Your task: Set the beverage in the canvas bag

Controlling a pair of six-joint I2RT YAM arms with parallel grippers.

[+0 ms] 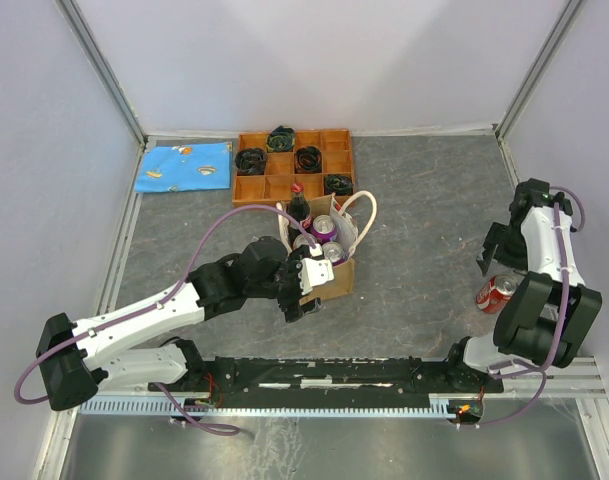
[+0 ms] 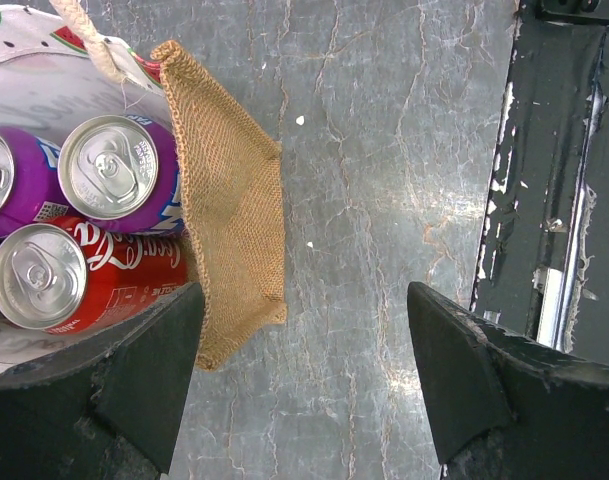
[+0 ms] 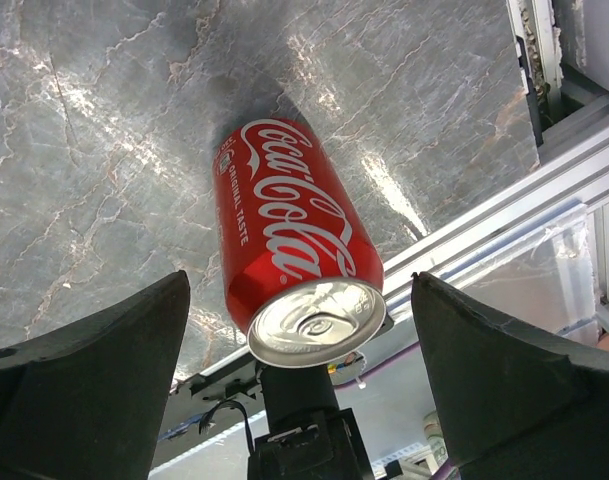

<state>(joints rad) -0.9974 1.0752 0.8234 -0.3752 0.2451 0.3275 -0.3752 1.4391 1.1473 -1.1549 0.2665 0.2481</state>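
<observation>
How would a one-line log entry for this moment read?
left pincer: open, at bag rim | right pincer: open, aimed at red can on table | bag: holds cans, bottle

The grey bench [image 1: 424,200] bears a blue cloth [image 1: 184,166] and a wooden tray [image 1: 252,188] at its far side, the canvas bag [image 1: 339,276] near the centre, and a red can [image 1: 497,292] standing at the right.

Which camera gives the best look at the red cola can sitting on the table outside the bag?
The right wrist view: the red metal cola can fills the centre, logo and lid clear. The top view shows the can small beside the right arm. The left wrist view misses it.
</observation>
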